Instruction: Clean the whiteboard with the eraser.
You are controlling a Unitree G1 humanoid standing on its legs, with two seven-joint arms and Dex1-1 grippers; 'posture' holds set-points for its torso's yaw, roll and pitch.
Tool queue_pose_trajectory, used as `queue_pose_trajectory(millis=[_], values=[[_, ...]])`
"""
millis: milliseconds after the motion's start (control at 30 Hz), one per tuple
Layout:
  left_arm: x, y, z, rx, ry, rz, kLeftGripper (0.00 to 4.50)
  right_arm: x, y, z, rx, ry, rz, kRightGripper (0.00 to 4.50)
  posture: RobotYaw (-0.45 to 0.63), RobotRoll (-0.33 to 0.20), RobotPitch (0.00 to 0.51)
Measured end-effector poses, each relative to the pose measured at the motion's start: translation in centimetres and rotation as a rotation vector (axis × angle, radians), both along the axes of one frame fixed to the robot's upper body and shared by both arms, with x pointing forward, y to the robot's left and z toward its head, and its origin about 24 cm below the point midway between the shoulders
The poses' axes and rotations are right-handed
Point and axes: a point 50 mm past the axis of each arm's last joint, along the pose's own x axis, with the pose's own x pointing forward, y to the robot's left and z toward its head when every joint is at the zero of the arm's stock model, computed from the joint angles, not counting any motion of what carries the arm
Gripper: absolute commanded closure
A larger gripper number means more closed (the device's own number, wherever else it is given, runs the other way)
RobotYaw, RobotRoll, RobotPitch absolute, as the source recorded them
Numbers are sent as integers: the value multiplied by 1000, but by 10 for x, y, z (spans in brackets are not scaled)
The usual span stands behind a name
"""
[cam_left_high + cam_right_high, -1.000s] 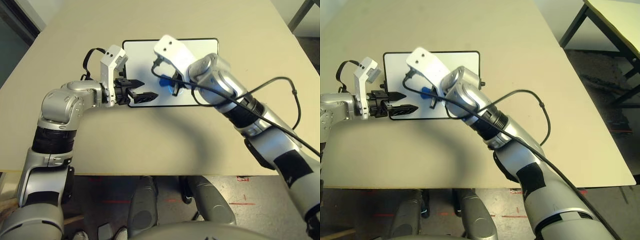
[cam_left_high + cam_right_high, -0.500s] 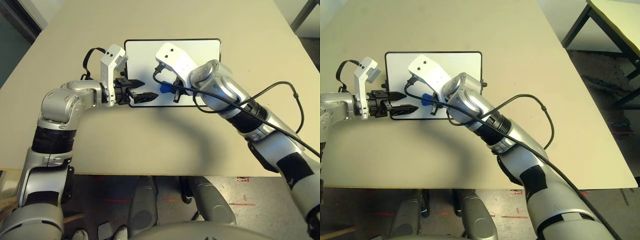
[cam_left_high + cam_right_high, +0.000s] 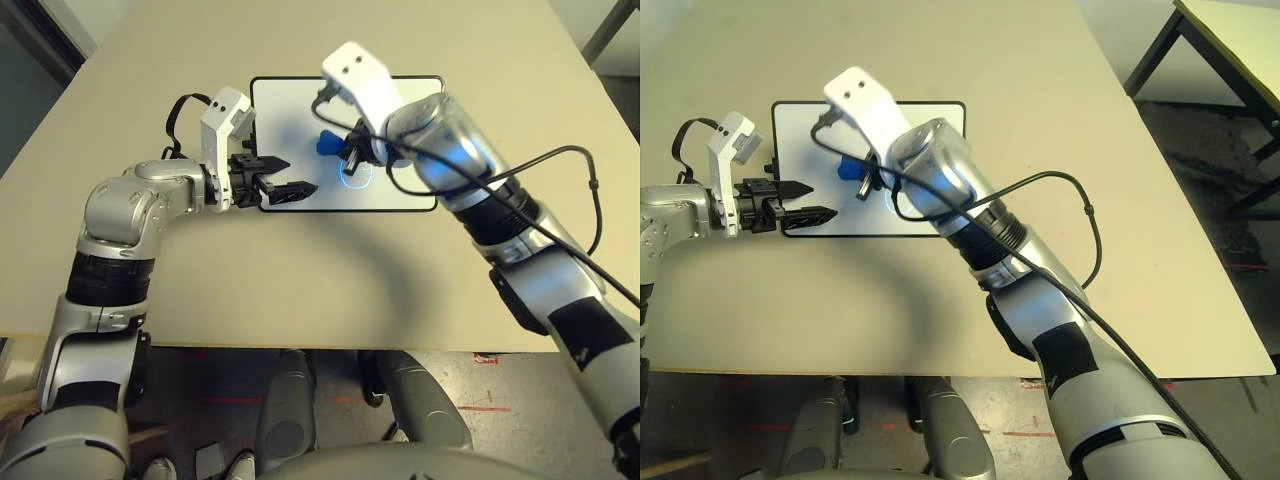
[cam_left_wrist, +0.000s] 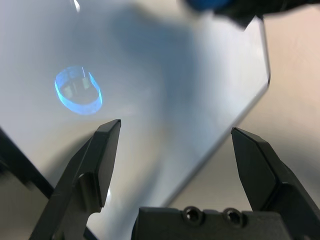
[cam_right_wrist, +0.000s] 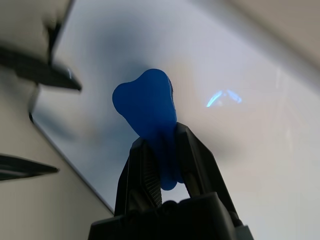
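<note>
One large pale table takes up most of the scene. One second table, pale-topped on dark legs, stands apart beyond its right side. Two silver arms are present: the left arm and the right arm, both reaching in over the large table.

One whiteboard lies on the large table, face up. It has one thin black frame and rounded corners. The right arm covers part of its right side.

Two white brackets are counted, one on each wrist: the left bracket and the right bracket. Black cabling runs from the right bracket, loops out and follows the right forearm. One black strap curves beside the left bracket.

Two grippers are counted, each with two black fingers. The left gripper is above the whiteboard's left part, near its front edge; its fingers are apart, with nothing between them. The right gripper is above the board's middle; its two fingers are clamped on the eraser.

One eraser, blue and waisted, is held over the whiteboard, its wide end projecting past the fingertips. It is clear of the board.

One bluish ring shows on the board, near the right gripper. One small black knob is visible at the board's left side.
</note>
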Motion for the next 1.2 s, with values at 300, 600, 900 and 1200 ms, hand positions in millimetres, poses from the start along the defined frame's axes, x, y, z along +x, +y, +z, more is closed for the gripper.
queue_pose_trajectory(millis=[300,600,900,1200], values=[[16,41,79,-258,-632,337,0,-8,-101,35,286,-128,-457,3902,-38,0,135],[26,113,45,-244,-691,688,0,-5,-165,-39,286,1,-854,3902,-52,0,125],[18,140,-16,-215,-558,825,0,-8,-159,-104,268,186,-904,3902,-24,0,132],[18,131,-21,-239,-538,800,0,-13,-150,-128,273,295,-931,3902,-9,0,147]])
